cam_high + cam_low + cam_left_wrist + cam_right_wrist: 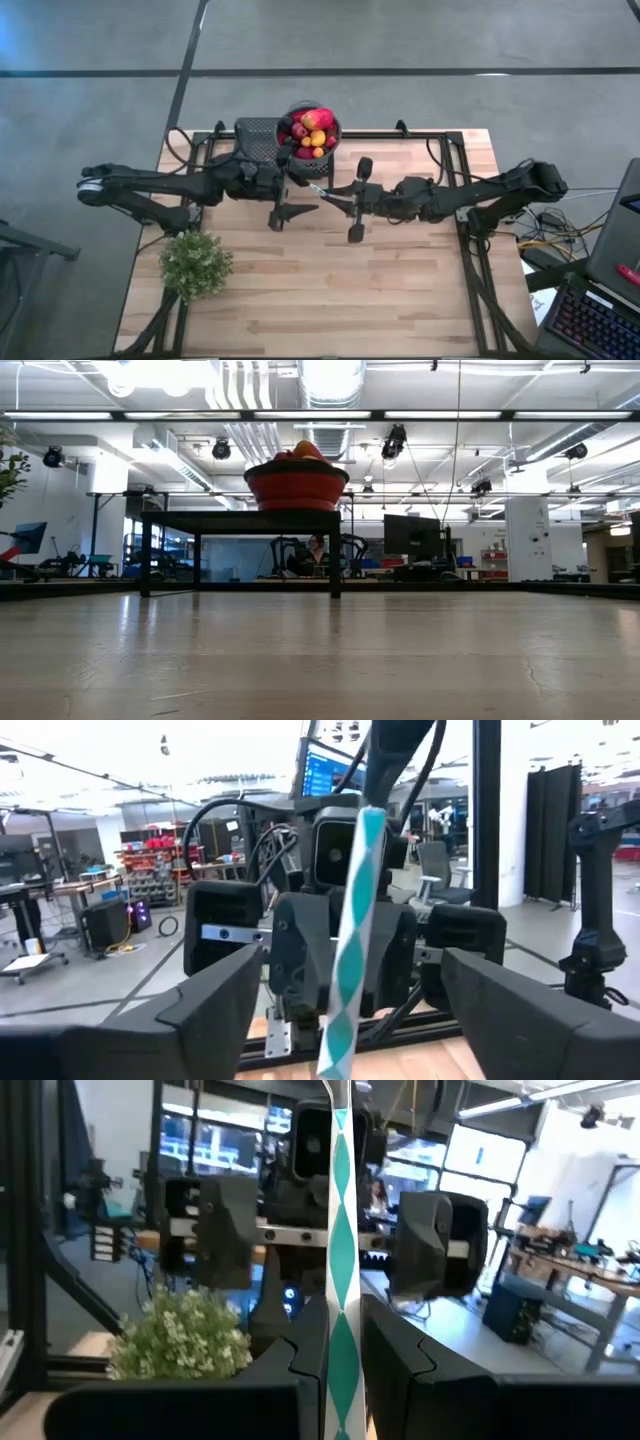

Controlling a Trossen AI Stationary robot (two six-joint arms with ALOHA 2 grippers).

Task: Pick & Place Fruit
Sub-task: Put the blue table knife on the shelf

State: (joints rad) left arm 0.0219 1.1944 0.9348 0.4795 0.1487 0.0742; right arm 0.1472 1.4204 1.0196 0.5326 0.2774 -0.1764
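Two dark arms meet over the middle of the wooden table [330,290], one reaching in from each side. The right pincer [322,190] has its fingers together, clamped on a slim stick with a teal-and-white diamond pattern [342,1280], which stands up between the two dark fingers in its wrist view. The left pincer [283,205] faces it with its fingers spread wide apart, and the same patterned stick [352,940] shows in the gap between them, touching neither that I can see. The two pincers sit just beside each other, tip toward tip.

The fruit [312,130] is heaped in a round bowl [334,132] at the far edge of the table, just beyond the left arm's wrist: red, yellow and orange pieces, with some darker ones. From table height the bowl [296,485] looks red and is perched on a black frame, with an orange piece [303,451] showing above its rim.

A bushy green plant [195,263] stands near the table's front left corner, well apart from both pincers.
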